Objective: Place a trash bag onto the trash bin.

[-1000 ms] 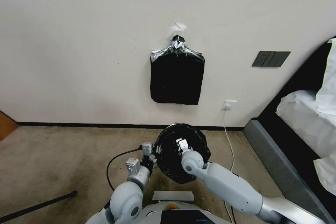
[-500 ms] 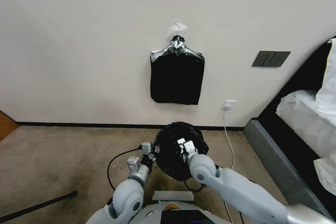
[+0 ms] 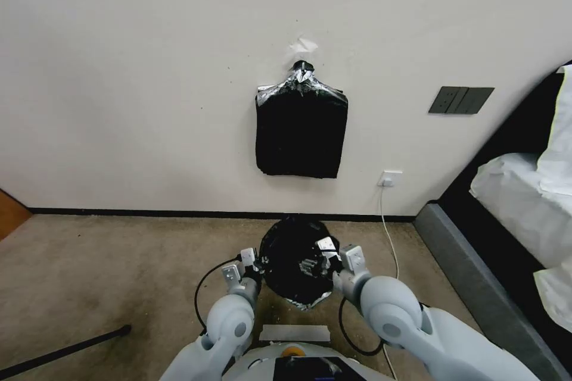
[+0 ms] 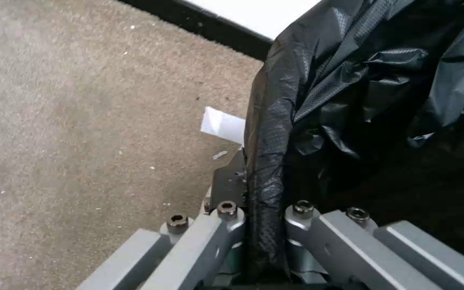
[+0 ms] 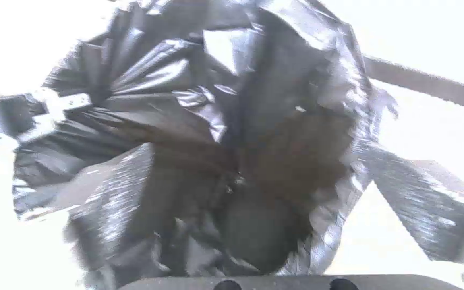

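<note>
The trash bag (image 3: 295,259), black and crinkly with silvery glints, sits spread open between my two grippers over the bin on the carpet. At the bag's left edge my left gripper (image 3: 249,262) is shut on the rim; the left wrist view shows the plastic (image 4: 361,80) clamped between the two fingers of that gripper (image 4: 264,225). My right gripper (image 3: 335,250) is at the bag's right edge. The right wrist view looks into the rumpled bag (image 5: 216,161), with the left gripper (image 5: 54,104) on its far side. The trash bin is hidden.
A flat black bundle of bags (image 3: 301,131) hangs from a hook on the wall. A white cable (image 3: 390,238) runs down from a socket (image 3: 390,178). A bed (image 3: 524,214) stands to the right. A strip of white tape (image 3: 295,332) lies on the carpet near my base.
My right gripper has drawn back from the middle of the bag to its right edge. The bag now looks narrower, with a silvery fold at its near side. The left gripper moved lower.
</note>
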### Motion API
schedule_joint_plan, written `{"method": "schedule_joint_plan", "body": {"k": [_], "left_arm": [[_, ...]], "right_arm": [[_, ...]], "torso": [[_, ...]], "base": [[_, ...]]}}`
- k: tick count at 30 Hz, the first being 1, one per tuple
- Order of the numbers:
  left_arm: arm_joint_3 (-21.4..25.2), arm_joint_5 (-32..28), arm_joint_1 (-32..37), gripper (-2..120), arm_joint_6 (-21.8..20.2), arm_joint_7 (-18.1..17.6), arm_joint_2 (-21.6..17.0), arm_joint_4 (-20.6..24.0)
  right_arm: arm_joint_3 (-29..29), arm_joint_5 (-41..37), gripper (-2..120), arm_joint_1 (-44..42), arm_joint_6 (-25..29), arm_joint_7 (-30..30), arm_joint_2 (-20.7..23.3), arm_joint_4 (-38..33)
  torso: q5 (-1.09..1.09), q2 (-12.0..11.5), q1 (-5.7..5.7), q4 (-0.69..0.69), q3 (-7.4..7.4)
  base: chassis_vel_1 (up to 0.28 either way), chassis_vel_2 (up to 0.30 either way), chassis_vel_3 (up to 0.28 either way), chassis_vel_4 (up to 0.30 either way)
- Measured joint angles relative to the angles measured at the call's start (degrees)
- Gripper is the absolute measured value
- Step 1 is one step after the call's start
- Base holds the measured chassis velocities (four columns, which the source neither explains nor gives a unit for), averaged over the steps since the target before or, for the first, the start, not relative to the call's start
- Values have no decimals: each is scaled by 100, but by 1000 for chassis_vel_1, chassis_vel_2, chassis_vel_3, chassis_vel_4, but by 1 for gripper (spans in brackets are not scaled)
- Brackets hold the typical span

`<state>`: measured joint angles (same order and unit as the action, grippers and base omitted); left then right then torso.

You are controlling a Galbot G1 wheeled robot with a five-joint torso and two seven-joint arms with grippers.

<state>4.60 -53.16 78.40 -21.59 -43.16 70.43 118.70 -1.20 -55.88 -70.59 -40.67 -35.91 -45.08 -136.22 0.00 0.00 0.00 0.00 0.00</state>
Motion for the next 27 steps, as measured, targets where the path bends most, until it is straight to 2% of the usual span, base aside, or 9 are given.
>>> {"method": "schedule_joint_plan", "body": {"k": [7,15,17,18,20,22,23,25,27], "left_arm": [[-1,-62,-8,1,-6,20,-18,-134],[73,44,34,1,-6,147,-114,-132],[131,85,-7,9,-9,368,-130,-180],[131,85,-7,9,-9,368,-130,-180],[189,90,-27,21,-37,501,-144,-207],[190,89,-26,21,-41,507,-145,-208],[195,80,22,30,-94,628,-202,-177],[194,90,62,34,-103,689,-230,-150],[205,170,133,46,-100,826,-266,-94]], "right_arm": [[275,130,100,-433,21,53,-46,-59],[393,141,100,-512,24,69,-28,-81],[417,138,100,-515,25,69,-15,-100],[417,138,100,-515,25,69,-15,-100],[467,143,100,-578,37,69,-46,-117],[471,145,100,-585,38,69,-50,-117],[514,191,100,-665,54,75,-86,-119],[534,234,100,-706,75,96,-109,-119],[567,370,100,-799,153,181,-198,-86]], "torso": [[-1,0,0,-1,0],[0,0,0,0,0],[-1,0,0,0,0],[-1,0,0,0,0],[-1,0,0,0,0],[-1,0,0,0,0],[-1,0,0,0,0],[-1,0,0,0,0],[-2,0,0,1,0]], "base": [[0,0,0,0],[0,0,0,0],[0,0,0,0],[0,0,0,0],[0,0,0,0],[0,0,0,0],[0,0,0,0],[0,0,0,0],[0,0,0,0]]}}
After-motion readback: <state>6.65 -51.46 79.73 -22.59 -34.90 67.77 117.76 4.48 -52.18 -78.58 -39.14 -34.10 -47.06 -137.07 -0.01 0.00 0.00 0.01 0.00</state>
